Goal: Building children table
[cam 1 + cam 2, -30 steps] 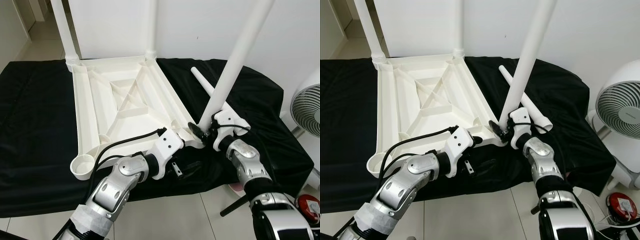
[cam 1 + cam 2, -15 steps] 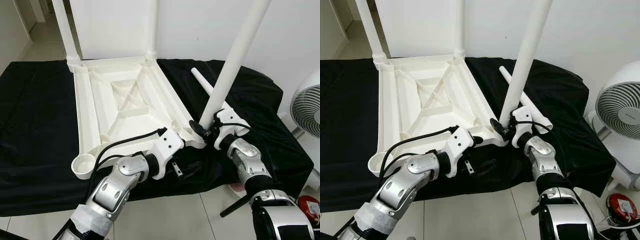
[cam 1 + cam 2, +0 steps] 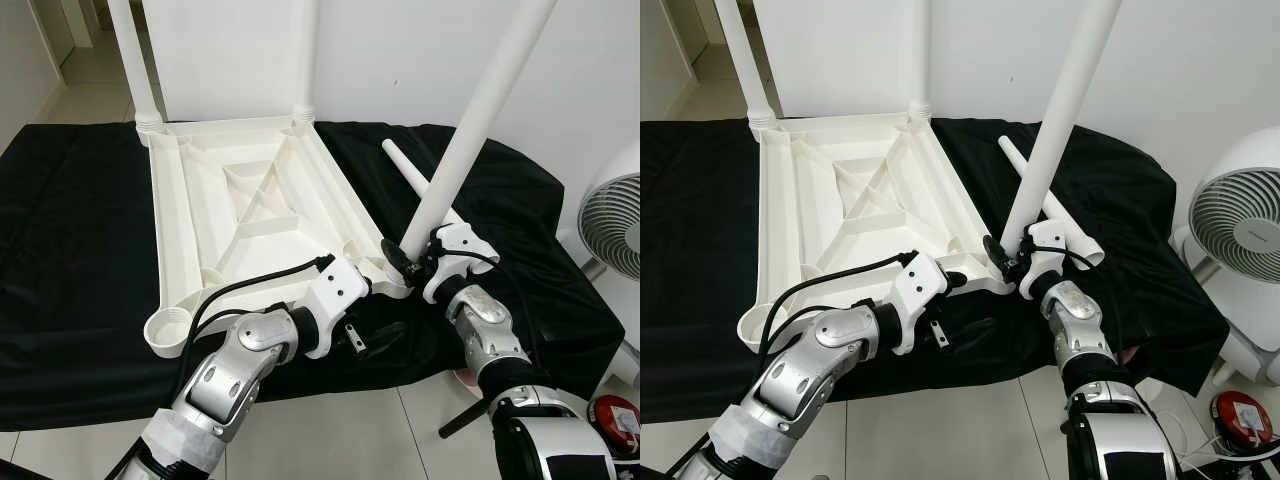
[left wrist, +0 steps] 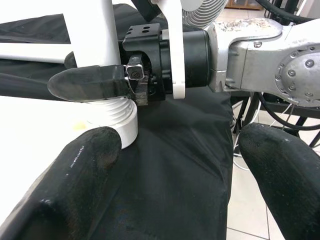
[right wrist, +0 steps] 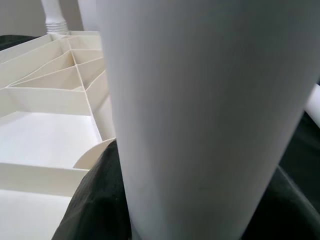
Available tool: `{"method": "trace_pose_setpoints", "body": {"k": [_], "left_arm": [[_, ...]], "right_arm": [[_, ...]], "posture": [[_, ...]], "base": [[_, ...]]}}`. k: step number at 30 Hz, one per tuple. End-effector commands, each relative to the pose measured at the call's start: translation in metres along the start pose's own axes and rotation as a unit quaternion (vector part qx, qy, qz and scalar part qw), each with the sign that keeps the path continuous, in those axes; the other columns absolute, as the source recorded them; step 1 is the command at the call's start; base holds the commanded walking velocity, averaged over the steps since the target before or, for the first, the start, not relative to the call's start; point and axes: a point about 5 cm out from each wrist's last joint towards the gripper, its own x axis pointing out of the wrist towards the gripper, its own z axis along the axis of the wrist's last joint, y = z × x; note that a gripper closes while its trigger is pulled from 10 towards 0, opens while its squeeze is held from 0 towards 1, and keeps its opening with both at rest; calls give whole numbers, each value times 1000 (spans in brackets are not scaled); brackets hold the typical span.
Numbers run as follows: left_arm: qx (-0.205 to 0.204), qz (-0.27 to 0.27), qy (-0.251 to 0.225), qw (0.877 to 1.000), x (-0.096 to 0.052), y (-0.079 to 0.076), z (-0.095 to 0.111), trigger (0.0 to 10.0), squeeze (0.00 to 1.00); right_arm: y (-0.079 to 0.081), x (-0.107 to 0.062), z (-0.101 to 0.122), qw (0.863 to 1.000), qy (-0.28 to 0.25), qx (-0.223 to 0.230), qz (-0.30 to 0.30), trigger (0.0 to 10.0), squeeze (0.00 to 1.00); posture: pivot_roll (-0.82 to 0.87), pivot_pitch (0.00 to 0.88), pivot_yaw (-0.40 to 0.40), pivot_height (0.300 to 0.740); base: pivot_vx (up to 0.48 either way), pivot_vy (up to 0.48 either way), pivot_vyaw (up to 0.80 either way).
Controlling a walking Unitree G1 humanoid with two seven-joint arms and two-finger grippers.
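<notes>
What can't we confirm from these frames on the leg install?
- Leg seating in the near-right socket: left wrist view, right claw finger crosses the joint.
- Tops of all three upright legs: cut off by the eye views' upper edge.
- Right claw's grip on the leg: right wrist view, leg too close and blurred.
- Left claw contact with the tabletop: eye views, wrist housing hides it.

The white plastic tabletop [image 3: 250, 215] lies upside down, two legs upright at its far corners. A third leg [image 3: 470, 130] leans at the corner by the right hand [image 3: 408, 268]. A loose leg [image 3: 425, 190] lies just beyond that hand.
</notes>
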Motion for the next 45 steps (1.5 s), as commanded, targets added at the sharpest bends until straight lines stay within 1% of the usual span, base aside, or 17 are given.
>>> {"method": "trace_pose_setpoints", "body": {"k": [1, 6, 8, 9, 11, 14, 16, 18, 20, 22, 25, 28, 29, 36, 43, 44, 45], "left_arm": [[10, 0, -1, 1000, 2, 0, 2, 10000, 0], [10, 2, -1, 1000, 2, 1, 2, 10000, 0], [9, 5, 0, 1000, 2, 2, 1, 10000, 0], [9, 5, 0, 1000, 2, 2, 1, 10000, 0], [10, 11, 1, 1000, 1, 6, 0, 10000, 0], [11, 13, 1, 1000, 0, 7, 1, 10000, 0], [16, 16, 0, 1000, 0, 12, 3, 10000, 0], [16, 16, 0, 1000, 0, 12, 3, 10000, 0], [21, 20, 0, 1000, -1, 17, 6, 10000, 0], [21, 20, 0, 1000, -1, 17, 6, 10000, 0], [25, 26, 1, 999, -2, 22, 6, 10000, 0], [26, 28, 1, 999, -2, 24, 7, 10000, 0], [26, 29, 0, 999, -2, 24, 7, 10000, 0], [29, 33, 3, 999, -3, 27, 5, 10000, 0], [32, 32, 4, 999, -3, 28, 4, 10000, 0], [33, 30, 5, 999, -3, 28, 4, 10000, 0], [34, 29, 5, 999, -3, 28, 4, 10000, 0]], "right_arm": [[7, -9, -27, 997, 59, 23, -41, 10000, 0], [14, -6, -26, 996, 53, 27, -60, 10000, 0], [22, -3, -24, 991, 52, 31, -116, 10000, 0], [22, -3, -24, 991, 52, 31, -116, 10000, 0], [34, -2, -17, 980, 35, 43, -190, 10000, 0], [37, -3, -14, 975, 27, 57, -213, 10000, 0], [45, -5, -7, 961, 8, 66, -270, 10000, 0], [45, -5, -7, 961, 8, 66, -270, 10000, 0], [61, -6, -2, 955, 1, 71, -288, 10000, 0], [61, -6, -2, 955, 1, 71, -288, 10000, 0], [79, -5, 5, 964, -4, 66, -256, 10000, 0], [83, -6, 10, 968, -3, 61, -245, 10000, 0], [84, -6, 10, 968, -3, 64, -244, 10000, 1000], [85, -9, 22, 974, -35, 66, -216, 10000, 1000], [82, -13, 20, 983, -30, 81, -163, 10000, 1000], [79, -16, 18, 986, -27, 83, -142, 10000, 0], [76, -17, 16, 988, -25, 83, -128, 10000, 0]], "posture": [[-79, 0, -63, 740], [-79, 0, -63, 740], [-78, 0, -70, 740], [-78, 0, -70, 740], [-85, 0, -62, 740], [-85, 0, -60, 740], [-86, 0, -58, 740], [-86, 0, -58, 740], [-92, 0, -52, 740], [-92, 0, -52, 740], [-96, 0, -51, 740], [-93, 0, -51, 740], [-92, 0, -51, 740], [-86, 0, -60, 740], [-90, 0, -59, 740], [-91, 0, -58, 740], [-93, 0, -57, 740]], "base": [[0, 0, 0], [0, 0, 0], [0, 0, 0], [0, 0, 0], [0, 0, 0], [0, 0, 0], [0, 0, 0], [0, 0, 0], [0, 0, 0], [0, 0, 0], [0, 0, 0], [0, 0, 0], [0, 0, 0], [0, 0, 0], [0, 0, 0], [0, 0, 0], [0, 0, 0]]}}
